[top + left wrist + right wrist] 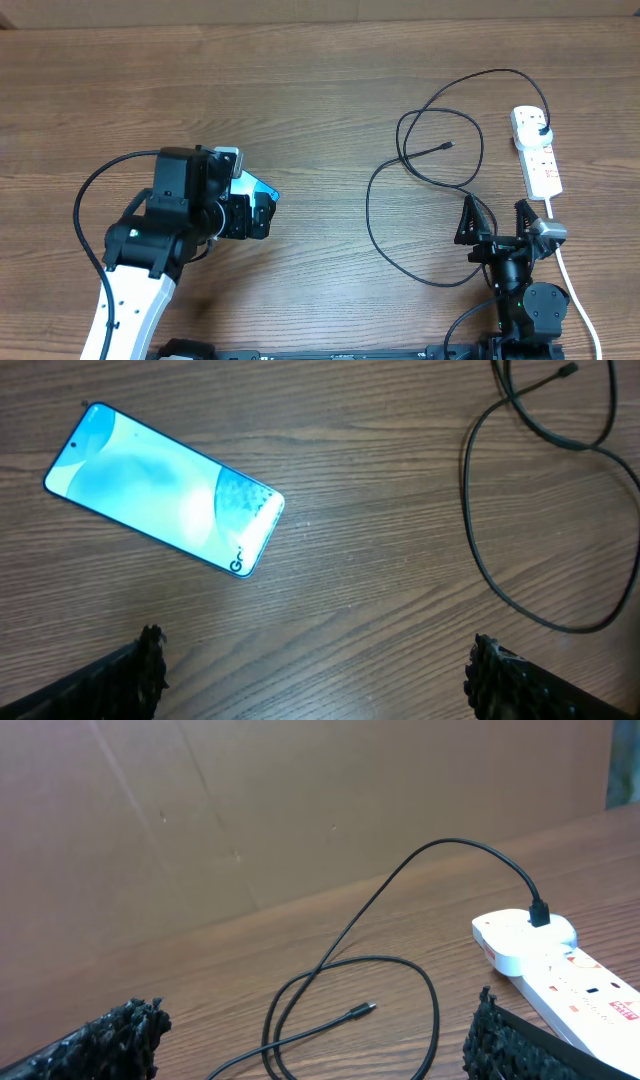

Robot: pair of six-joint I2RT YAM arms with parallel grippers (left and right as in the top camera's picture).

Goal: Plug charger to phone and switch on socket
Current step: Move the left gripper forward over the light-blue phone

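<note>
Overhead, the left arm (150, 240) hid most of the phone (264, 190), left of centre; only a blue corner showed. Both the left gripper (320, 665) and right gripper (497, 222) stood wide apart, empty. The charger (367, 212) looped at right, plugged into the socket (540, 160) at upper right; its switches were too small to read.

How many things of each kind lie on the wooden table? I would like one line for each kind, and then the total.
phone: 1
charger cable: 1
power strip: 1
Total: 3
</note>
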